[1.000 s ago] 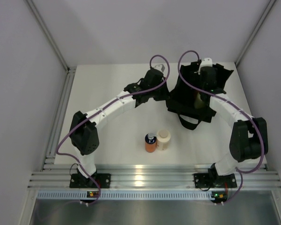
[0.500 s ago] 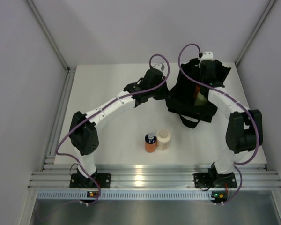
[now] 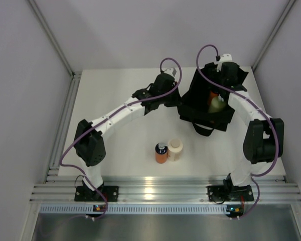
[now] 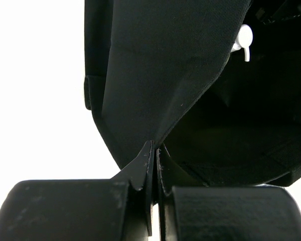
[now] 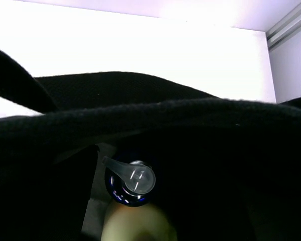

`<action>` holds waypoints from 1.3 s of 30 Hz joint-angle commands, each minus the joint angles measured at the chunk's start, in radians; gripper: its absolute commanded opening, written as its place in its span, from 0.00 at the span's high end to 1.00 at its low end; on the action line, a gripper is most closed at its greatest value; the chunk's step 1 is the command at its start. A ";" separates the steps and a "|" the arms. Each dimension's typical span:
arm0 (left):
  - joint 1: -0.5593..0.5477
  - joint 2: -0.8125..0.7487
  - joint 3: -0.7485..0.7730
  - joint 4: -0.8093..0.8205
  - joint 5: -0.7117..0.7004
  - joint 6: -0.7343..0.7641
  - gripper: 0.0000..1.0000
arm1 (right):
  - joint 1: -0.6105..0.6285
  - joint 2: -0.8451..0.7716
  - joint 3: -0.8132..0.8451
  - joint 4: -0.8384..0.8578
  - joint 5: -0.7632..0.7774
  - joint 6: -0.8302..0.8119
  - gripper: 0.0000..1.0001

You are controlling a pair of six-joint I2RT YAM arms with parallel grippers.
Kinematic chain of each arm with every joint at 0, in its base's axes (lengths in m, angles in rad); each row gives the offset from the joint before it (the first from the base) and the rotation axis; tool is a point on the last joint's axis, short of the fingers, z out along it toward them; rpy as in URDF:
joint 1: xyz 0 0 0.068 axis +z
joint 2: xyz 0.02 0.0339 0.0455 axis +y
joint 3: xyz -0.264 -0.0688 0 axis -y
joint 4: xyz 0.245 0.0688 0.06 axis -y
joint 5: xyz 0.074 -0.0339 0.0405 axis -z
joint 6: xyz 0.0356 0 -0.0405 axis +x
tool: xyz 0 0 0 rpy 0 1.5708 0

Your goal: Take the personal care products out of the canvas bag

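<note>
The black canvas bag (image 3: 203, 108) stands at the far right of the table. My left gripper (image 3: 178, 103) is shut on its left rim; the left wrist view shows the fingers (image 4: 149, 155) pinching the fabric edge (image 4: 155, 75). My right gripper (image 3: 223, 79) hovers over the bag's far rim, its fingers hidden. Inside the bag are an orange bottle (image 3: 212, 94) and the yellow-green bottle (image 3: 218, 104). The right wrist view shows the pump top (image 5: 136, 176), a dark blue cap (image 5: 121, 195) and the yellow-green body (image 5: 135, 223). Another orange bottle (image 3: 161, 152) and the beige cylinder (image 3: 174, 149) stand on the table.
The bag's strap handle (image 3: 203, 131) loops onto the table in front of it. Grey walls enclose the white table (image 3: 115, 95) on three sides. An aluminium rail (image 3: 155, 191) runs along the near edge by the arm bases.
My right gripper has moved back from inside the bag toward its far rim, uncovering the orange and yellow-green bottles. The left arm and the two bottles on the table have not moved.
</note>
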 commanded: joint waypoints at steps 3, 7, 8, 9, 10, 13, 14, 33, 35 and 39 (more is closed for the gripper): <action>-0.001 -0.053 0.022 -0.026 0.000 0.025 1.00 | -0.035 0.022 0.043 -0.030 -0.060 -0.043 0.24; -0.001 -0.058 0.028 -0.026 0.002 0.032 1.00 | -0.035 0.038 0.048 -0.030 -0.097 -0.063 0.27; -0.001 -0.059 0.028 -0.026 -0.001 0.036 1.00 | -0.035 0.038 0.048 -0.028 -0.105 -0.075 0.28; 0.001 -0.061 0.028 -0.026 -0.032 0.037 1.00 | -0.036 0.036 0.048 -0.028 -0.110 -0.080 0.29; 0.001 -0.061 0.028 -0.026 -0.033 0.037 1.00 | -0.035 0.041 0.048 -0.028 -0.107 -0.088 0.30; 0.001 -0.061 0.031 -0.025 -0.032 0.037 1.00 | -0.036 0.054 0.055 -0.027 -0.116 -0.106 0.38; 0.001 -0.061 0.031 -0.026 -0.032 0.037 1.00 | -0.038 0.058 0.055 -0.024 -0.117 -0.109 0.42; 0.001 -0.046 0.042 -0.023 -0.033 0.040 1.00 | -0.027 -0.137 -0.101 0.222 -0.064 0.007 1.00; 0.001 -0.049 0.044 -0.023 -0.038 0.040 1.00 | -0.023 -0.154 -0.097 0.223 -0.051 0.010 1.00; 0.001 -0.050 0.042 -0.025 -0.047 0.045 1.00 | -0.012 -0.194 -0.090 0.217 -0.024 0.023 1.00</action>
